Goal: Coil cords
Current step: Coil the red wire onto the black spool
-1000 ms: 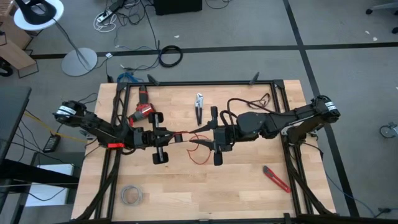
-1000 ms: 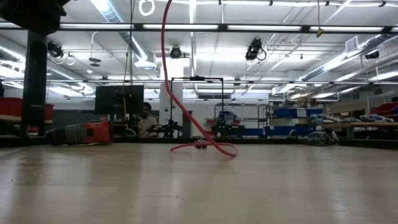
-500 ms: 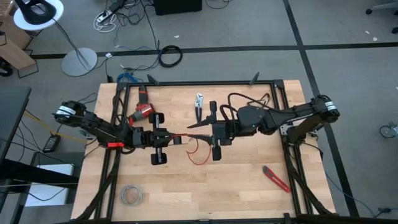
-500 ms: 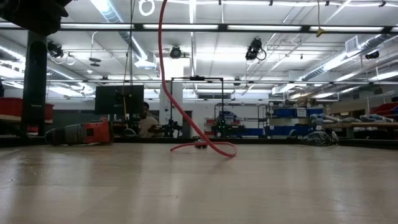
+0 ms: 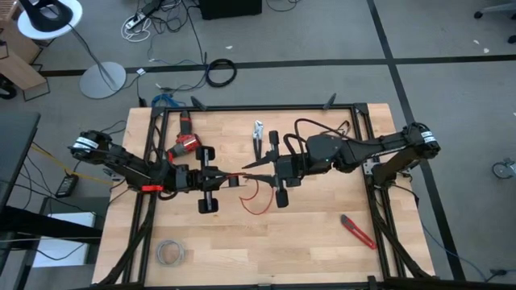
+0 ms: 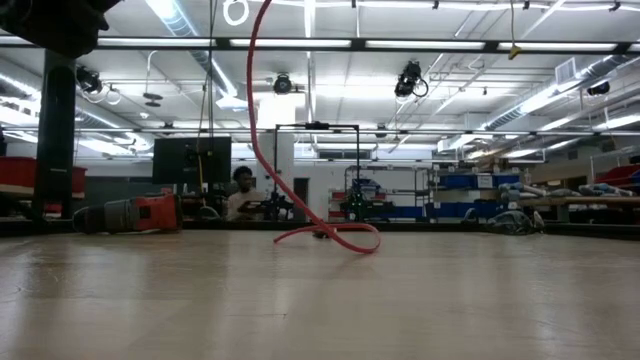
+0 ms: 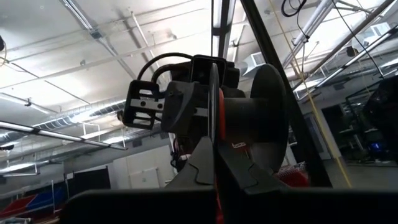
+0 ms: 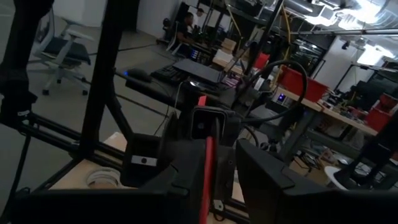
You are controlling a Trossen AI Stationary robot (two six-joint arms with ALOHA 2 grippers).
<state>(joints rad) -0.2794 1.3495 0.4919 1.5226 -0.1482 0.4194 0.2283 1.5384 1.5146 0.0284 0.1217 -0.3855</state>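
The red wire [image 5: 253,192] is stretching between our two grippers over the middle of the table [image 5: 322,250], and its slack is drooping down into a loose loop that is touching the wood just below them. In the low view that loop [image 6: 335,238] is lying flat while the rest of the wire is climbing up out of the picture.

Our left gripper [image 5: 228,180] is staying clamped shut on one end of the wire; from its wrist the wire [image 7: 215,134] is running straight out between the closed fingers. Our right gripper [image 5: 251,163] is facing it from very near. A second ago it was lower and a little farther off; now it is sitting higher up the table and closer to the left one, and its fingers are narrowing around the wire [image 8: 207,177], which is passing between them. We cannot tell yet whether they are truly pinching it.

We are judging this as a re-grip: the right side is taking a fresh hold near the left, so the hanging slack can be turned into the next loop. No tidy coil is showing yet.
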